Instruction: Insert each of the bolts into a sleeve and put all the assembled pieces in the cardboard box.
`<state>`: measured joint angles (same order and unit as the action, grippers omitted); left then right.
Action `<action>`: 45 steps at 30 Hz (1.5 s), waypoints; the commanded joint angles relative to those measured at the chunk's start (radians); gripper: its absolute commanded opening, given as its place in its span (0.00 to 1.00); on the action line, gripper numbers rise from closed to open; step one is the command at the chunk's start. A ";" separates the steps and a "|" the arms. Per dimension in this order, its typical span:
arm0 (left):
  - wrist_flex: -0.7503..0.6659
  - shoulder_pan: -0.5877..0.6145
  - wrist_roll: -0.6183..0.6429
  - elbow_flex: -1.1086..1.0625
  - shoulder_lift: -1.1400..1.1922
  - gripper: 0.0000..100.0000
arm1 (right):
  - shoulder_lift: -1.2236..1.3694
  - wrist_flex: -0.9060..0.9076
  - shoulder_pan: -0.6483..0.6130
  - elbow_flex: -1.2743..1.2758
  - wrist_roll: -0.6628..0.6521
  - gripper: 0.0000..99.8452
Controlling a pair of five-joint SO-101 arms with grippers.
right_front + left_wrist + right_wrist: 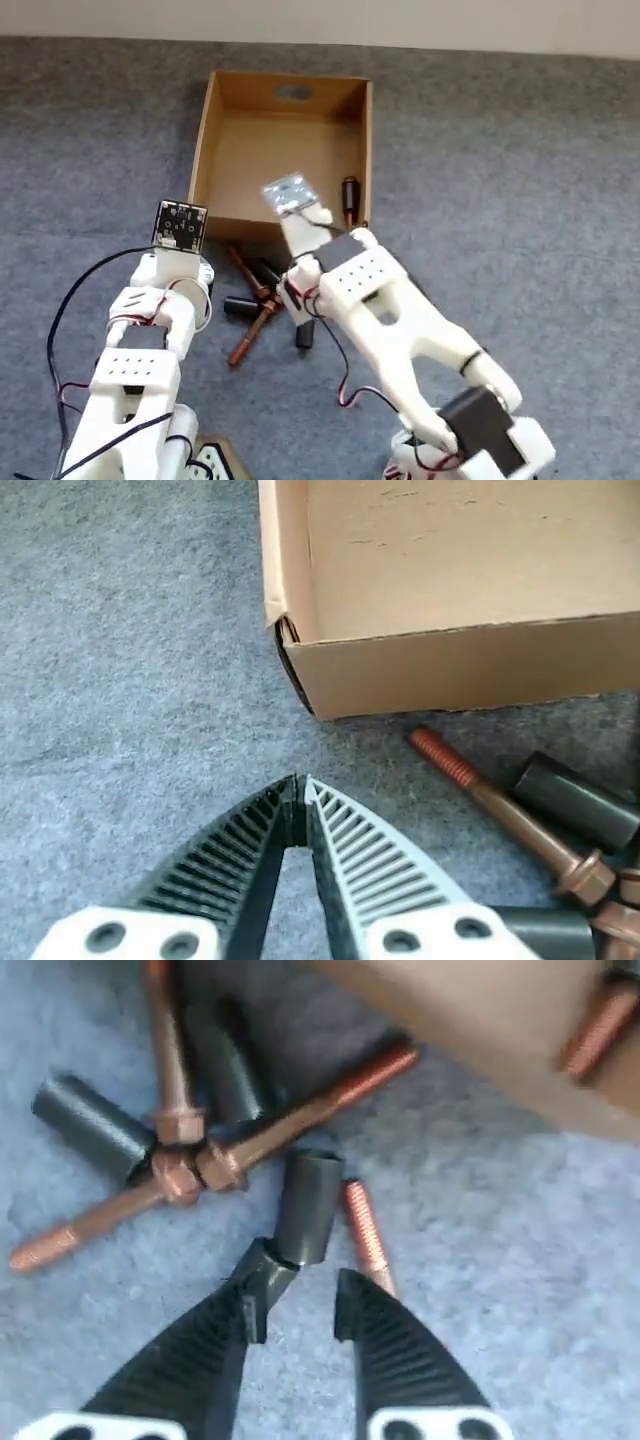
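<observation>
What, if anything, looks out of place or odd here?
Two small things. The loose bolts and sleeves lie in a crossed heap on the carpet right outside the cardboard box, three bolt heads touching, which may make single picks awkward. The box's near corner seam gapes slightly.

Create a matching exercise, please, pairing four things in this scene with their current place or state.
Things:
1. left gripper
2. right gripper
3. assembled piece
4. loose bolts

Places or states:
A. inside the cardboard box
B. fingers open
C. on the carpet, outside the box
D. fingers shut

Pairs: 1-D, 2-B, 3-A, 4-C.
</observation>
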<state>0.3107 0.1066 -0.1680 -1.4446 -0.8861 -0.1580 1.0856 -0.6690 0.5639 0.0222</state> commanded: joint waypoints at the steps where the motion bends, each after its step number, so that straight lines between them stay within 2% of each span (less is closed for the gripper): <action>1: -0.020 0.002 -0.003 0.010 -0.024 0.03 | 0.059 -0.013 -0.010 -0.068 -0.025 0.12; 20: -0.020 0.002 -0.005 0.007 -0.024 0.03 | 0.440 -0.013 -0.002 -0.328 -0.031 0.11; 23: -0.020 0.002 -0.005 0.007 -0.024 0.03 | 0.429 -0.013 0.012 -0.331 -0.031 0.00; 29: -0.020 0.002 -0.005 0.007 -0.024 0.03 | 0.248 0.041 0.082 -0.321 -0.025 0.00; 33: -0.020 0.002 -0.005 0.007 -0.024 0.03 | 0.065 0.139 0.153 -0.320 -0.029 0.00; 36: -0.020 0.002 -0.005 0.007 -0.024 0.03 | -0.025 0.180 0.257 -0.318 -0.029 0.01; 41: -0.020 0.002 -0.005 0.007 -0.024 0.03 | 0.019 0.183 0.484 -0.280 -0.031 0.01; 45: -0.020 0.002 -0.005 0.007 -0.024 0.03 | 0.110 0.136 0.593 -0.194 -0.032 0.01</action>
<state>0.3107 0.1066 -0.1680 -1.4446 -0.8861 -0.0752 1.2513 -0.1458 0.3414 -0.0008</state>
